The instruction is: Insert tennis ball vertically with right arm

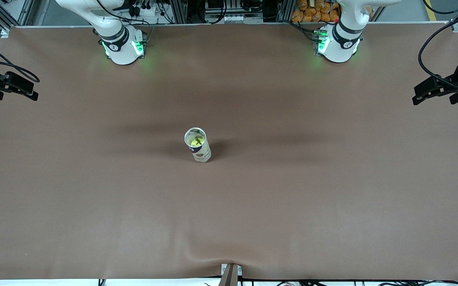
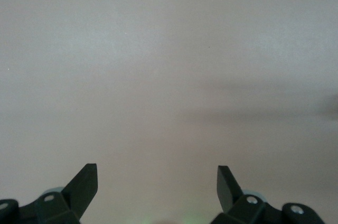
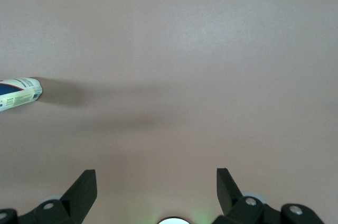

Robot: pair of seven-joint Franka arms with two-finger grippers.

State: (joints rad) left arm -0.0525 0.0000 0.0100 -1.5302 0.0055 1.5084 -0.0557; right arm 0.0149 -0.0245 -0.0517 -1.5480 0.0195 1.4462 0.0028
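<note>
We see two white arm bases, the right arm and the left arm, each with black joint bands and green glowing lights; black grippers show wedge fingertips and silver screws.

You see soft, even light from above; the tube casts a dark shadow on the table.

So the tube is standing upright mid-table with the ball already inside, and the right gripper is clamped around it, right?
Not quite. The front view shows the tube upright with the ball inside, but the right gripper is open over bare table, away from the tube.
</note>
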